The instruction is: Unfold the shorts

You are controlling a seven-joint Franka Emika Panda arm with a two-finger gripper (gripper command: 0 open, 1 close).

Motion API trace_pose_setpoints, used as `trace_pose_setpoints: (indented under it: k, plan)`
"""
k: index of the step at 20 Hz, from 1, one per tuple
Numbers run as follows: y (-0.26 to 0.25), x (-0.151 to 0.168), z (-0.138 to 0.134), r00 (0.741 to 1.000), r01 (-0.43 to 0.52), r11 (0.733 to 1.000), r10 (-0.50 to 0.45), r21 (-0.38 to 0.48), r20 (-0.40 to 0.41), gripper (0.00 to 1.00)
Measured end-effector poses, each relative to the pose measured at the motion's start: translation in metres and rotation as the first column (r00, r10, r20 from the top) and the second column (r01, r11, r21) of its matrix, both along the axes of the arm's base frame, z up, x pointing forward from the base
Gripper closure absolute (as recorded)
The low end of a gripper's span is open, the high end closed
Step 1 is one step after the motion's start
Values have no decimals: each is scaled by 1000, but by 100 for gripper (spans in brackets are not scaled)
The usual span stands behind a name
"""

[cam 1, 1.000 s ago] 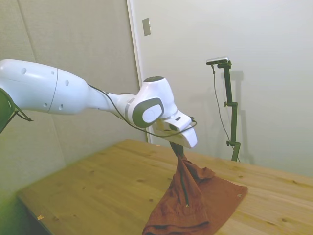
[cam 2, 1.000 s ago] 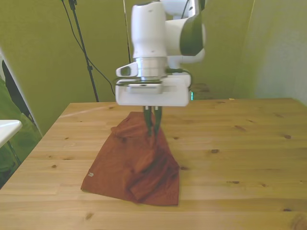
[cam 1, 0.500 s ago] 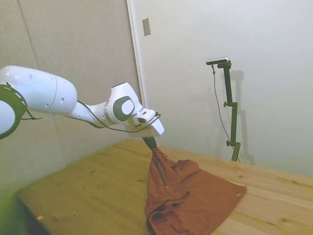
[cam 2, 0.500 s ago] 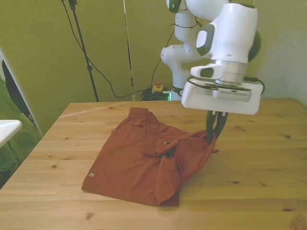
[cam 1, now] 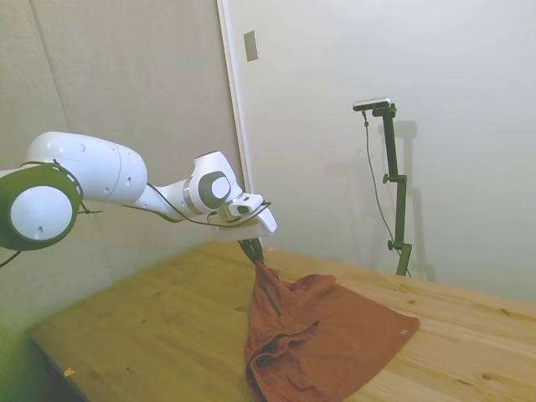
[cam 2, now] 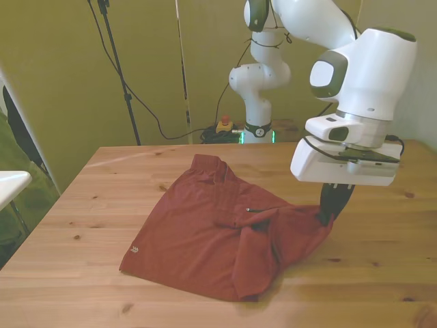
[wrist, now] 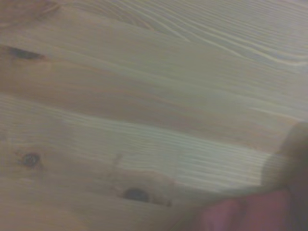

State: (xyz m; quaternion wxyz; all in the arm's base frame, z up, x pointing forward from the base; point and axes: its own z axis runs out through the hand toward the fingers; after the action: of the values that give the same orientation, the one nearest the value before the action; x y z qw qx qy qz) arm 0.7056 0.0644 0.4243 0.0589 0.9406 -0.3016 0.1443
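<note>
Item: one pair of shorts [cam 2: 205,236], rust-red soft cloth, lying on the wooden table [cam 2: 382,273]. Position: most of the garment spread flat over the middle of the tabletop, reaching toward the front view's left and stopping short of the near edge; one corner drawn up off the wood toward the front view's right. Surface marks: a short dark zipper line [cam 2: 258,209] near the garment's middle, a small light tag [cam 2: 134,250] at the hem corner toward the front view's left, and a doubled fold of cloth along the near side. Holder: the gripper [cam 2: 328,208] of the white arm [cam 1: 109,180], dark fingers [cam 2: 332,199] brought narrow together and pinching the raised corner, the cloth hanging from them in a slack peak, as the side view [cam 1: 254,261] also shows. Wrist view: blurred bare wood grain with knots, and a strip of the red cloth [wrist: 240,216] at one border; nothing finer can be made out there.
</note>
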Motion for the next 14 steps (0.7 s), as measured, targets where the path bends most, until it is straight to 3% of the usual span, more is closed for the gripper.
trace_pose_setpoints:
  k: [4, 7, 10, 14]
  plan:
    - [14, 6, 4, 999, -49, 999, 49, 24, -5, 0]
    - [7, -1, 26, 999, -45, 999, 45, 27, -1, 0]
    - [-23, -20, 55, 1000, -4, 1000, 4, 21, 2, 0]
    - [-84, -54, 68, 998, 51, 999, -51, 16, -24, 0]
